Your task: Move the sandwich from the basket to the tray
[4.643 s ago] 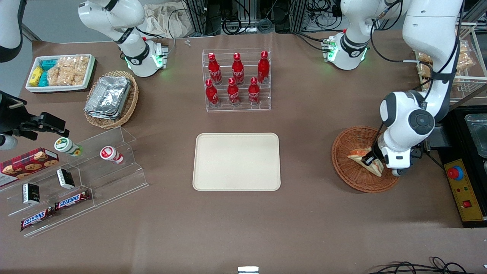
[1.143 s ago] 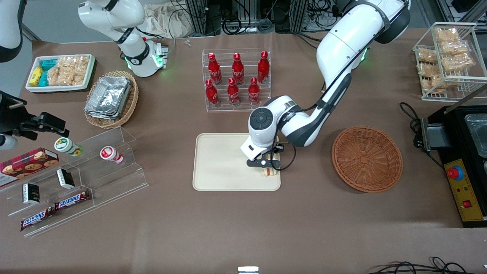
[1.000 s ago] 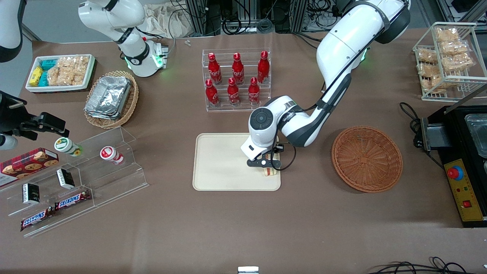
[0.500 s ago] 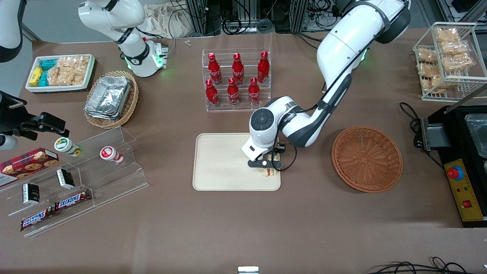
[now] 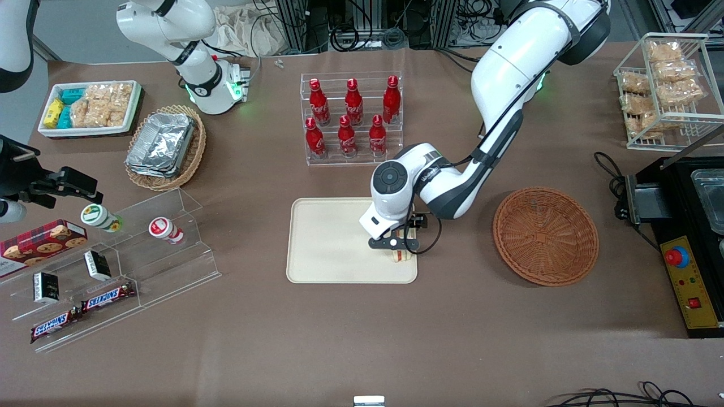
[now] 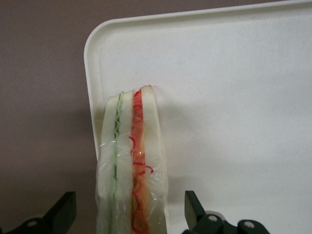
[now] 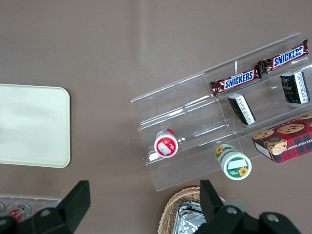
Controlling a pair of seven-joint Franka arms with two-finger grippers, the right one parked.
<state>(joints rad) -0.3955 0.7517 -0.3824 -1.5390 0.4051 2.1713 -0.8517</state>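
Note:
The sandwich (image 5: 400,256) stands on its edge on the cream tray (image 5: 334,243), at the tray corner nearest the front camera on the working arm's side. In the left wrist view the sandwich (image 6: 131,170) shows pale bread with green and red filling, wrapped in clear film. My gripper (image 5: 394,243) is just above it. In the left wrist view the gripper (image 6: 129,214) is open, with one finger (image 6: 63,214) on each side of the sandwich and a gap to each. The reddish-brown wicker basket (image 5: 546,236) is empty, toward the working arm's end.
A clear rack of red bottles (image 5: 352,118) stands farther from the front camera than the tray. A tan basket with foil containers (image 5: 165,146), a white snack bin (image 5: 90,107) and a clear snack shelf (image 5: 113,265) lie toward the parked arm's end. A wire rack of bagged snacks (image 5: 667,90) is beside the working arm.
Since 4.6 s ago the arm has carried the sandwich from the basket to the tray. Over the last second the gripper has barely shifted and the sandwich has stayed put.

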